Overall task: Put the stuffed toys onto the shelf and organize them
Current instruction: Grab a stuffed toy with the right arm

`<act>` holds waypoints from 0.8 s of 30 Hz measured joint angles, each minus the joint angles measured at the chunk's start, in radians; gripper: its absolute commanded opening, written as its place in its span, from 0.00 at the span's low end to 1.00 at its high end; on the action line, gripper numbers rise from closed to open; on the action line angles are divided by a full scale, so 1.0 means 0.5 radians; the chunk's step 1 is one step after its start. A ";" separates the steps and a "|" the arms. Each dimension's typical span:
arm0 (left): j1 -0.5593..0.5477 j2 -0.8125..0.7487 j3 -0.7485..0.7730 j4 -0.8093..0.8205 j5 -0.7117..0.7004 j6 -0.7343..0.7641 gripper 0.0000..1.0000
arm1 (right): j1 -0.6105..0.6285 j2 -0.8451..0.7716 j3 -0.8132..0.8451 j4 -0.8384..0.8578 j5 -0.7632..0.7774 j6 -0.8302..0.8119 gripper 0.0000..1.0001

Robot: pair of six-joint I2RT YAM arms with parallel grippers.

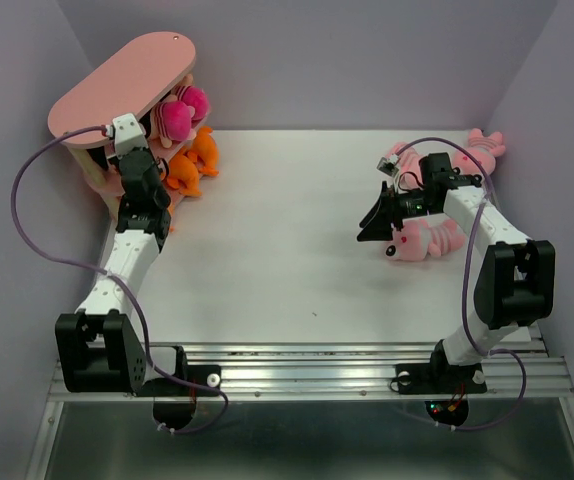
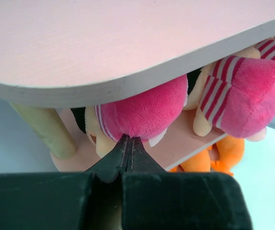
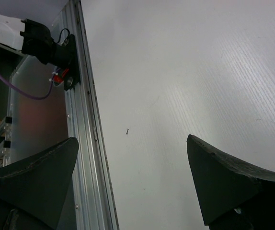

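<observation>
Item: left gripper [image 2: 129, 143], jaws pressed together, tips against the magenta doll [image 2: 142, 112] on the shelf [image 2: 104, 43] middle tier.
Item: right gripper [image 3: 132, 140], spread and empty, beside the pink striped animals [image 1: 422, 243].
Your risk: snagged plush drags the doll off when you withdraw.

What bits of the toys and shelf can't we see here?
- Top view: the shelf's top board hides parts of the shelved toys.
- Top view: the right arm covers part of a pink striped toy.
- Left wrist view: that board hides the magenta plush's face; the left gripper's grip is unclear.
</observation>
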 measured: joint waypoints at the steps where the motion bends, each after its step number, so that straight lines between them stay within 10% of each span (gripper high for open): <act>1: 0.000 -0.034 0.000 -0.058 0.012 -0.023 0.00 | 0.000 0.000 0.000 -0.001 0.000 -0.001 1.00; 24: -0.001 -0.049 -0.132 -0.229 0.420 -0.105 0.00 | 0.000 0.000 0.002 -0.028 0.001 -0.022 1.00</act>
